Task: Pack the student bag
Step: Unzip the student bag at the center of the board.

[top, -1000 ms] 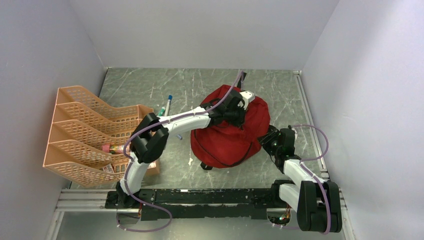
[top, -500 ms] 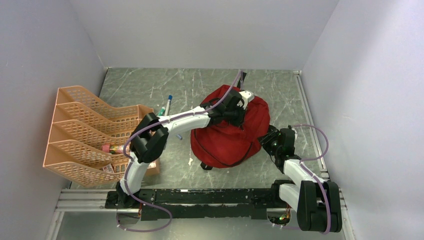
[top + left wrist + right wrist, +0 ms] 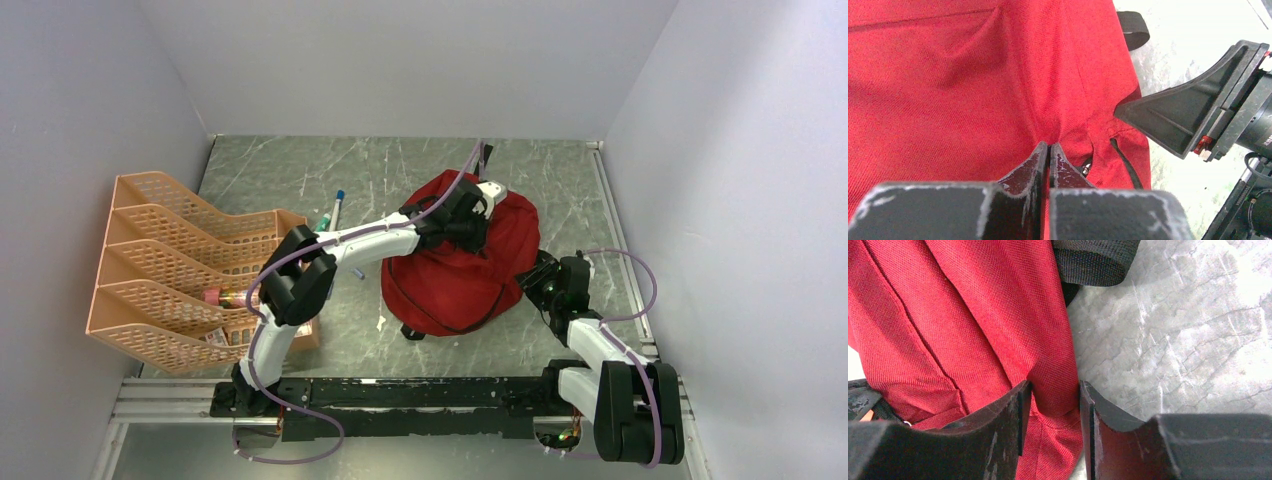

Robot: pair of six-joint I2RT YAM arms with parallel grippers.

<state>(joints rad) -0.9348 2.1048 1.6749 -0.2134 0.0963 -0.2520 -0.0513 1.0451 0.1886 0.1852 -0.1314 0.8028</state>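
The student bag point(image 3: 455, 275) lies slumped on the table point(image 3: 290, 170), right of the middle and between the two arms; its red cloth is bunched, and no open mouth shows in any view. The right gripper point(image 3: 1053, 390) sits at the bag's right edge, pinching a thick fold of red cloth that fills the gap between its fingers; a black strap point(image 3: 1093, 260) lies just beyond. The left gripper point(image 3: 1049, 149) reaches over the bag's top with its fingers pressed together where several creases run into the tips; just beside them are a small metal piece point(image 3: 1087, 168), probably the zip's pull, and a black zipper line point(image 3: 1125, 162).

The step looks like working the zip while the right arm anchors the bag. To do it well, the right hold should be firm and low so the cloth is taut; the left should have the pull itself, not loose cloth, and draw along the zip's line rather than upward, slowly, since so soft a bag will drag.

Whether the left tips catch a fold, the pull or nothing, I cannot tell; a finger half hides the pull, and from above the wrist covers the tips. The bag's contents are unseen. At the left stands the orange organiser point(image 3: 170, 265); two pens point(image 3: 333, 210) lie near it, and what it holds is too small to name.
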